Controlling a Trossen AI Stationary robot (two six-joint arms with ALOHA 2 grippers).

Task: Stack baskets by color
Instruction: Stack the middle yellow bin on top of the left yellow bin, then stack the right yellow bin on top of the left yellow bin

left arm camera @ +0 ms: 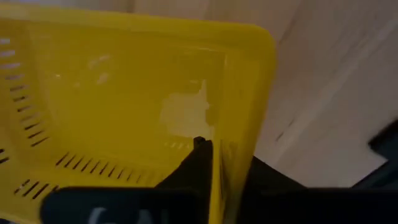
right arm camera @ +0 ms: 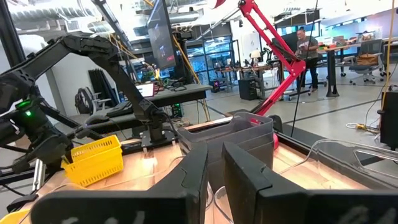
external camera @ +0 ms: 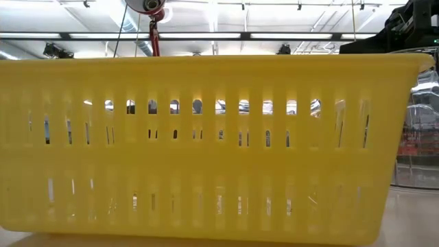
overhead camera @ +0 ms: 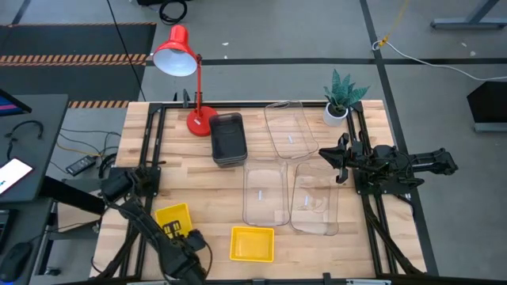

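- The left end effector (overhead camera: 176,231) sits at the near left of the worktop (overhead camera: 206,182), its fingers astride one wall of a yellow basket (overhead camera: 173,218). The left wrist view shows one finger (left arm camera: 198,163) inside that wall and the other outside; whether they are pinching it or letting go I cannot tell.
- A second yellow basket (overhead camera: 252,243) lies just to the right, near the front edge, apart from the first. A third yellow one is nested with the first.
- Grey baskets (overhead camera: 227,138) sit nested near the back, beside the red lamp (overhead camera: 178,54).
- Three clear baskets (overhead camera: 290,129) are spread singly across the right half, unstacked.
- The right end effector (overhead camera: 339,161) hovers near the clear baskets with a narrow gap between its fingers and nothing in it.
- Risk: with a grip on one thin wall only, the yellow basket may tilt or swing when lifted and slip out.
- Risk: if it comes in tilted, it could catch the second yellow basket's rim and shove it toward the front edge instead of nesting.
- Risk: the clear baskets lie close together; reaching for one could nudge its neighbour or the plant (overhead camera: 342,95).
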